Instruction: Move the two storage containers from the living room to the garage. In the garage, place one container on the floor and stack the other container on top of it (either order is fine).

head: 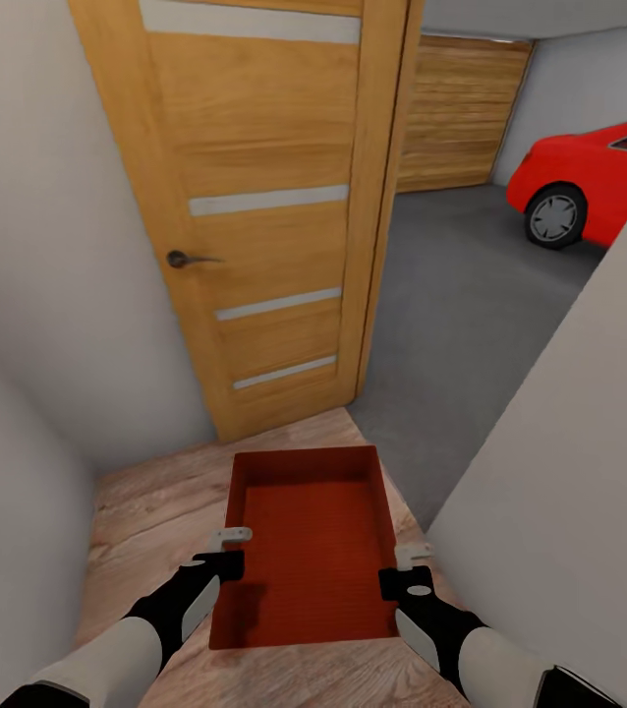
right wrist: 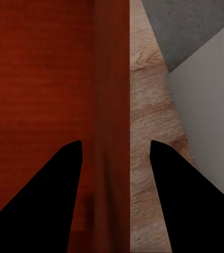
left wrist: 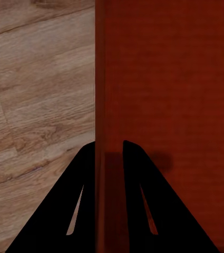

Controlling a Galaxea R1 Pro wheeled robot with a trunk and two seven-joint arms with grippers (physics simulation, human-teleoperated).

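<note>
Left gripper clamped on the left wall of the orange-red storage container; its fingers pinch the thin wall. Right gripper straddles the right wall, fingers spread wider than it. Container held between both arms above light wood planks, before an open wooden door. Beyond: grey garage floor, red car.

Both arms stretched forward, left gripper pinching the storage container left wall, right gripper straddling its right wall, jaws looser, wrists level
</note>
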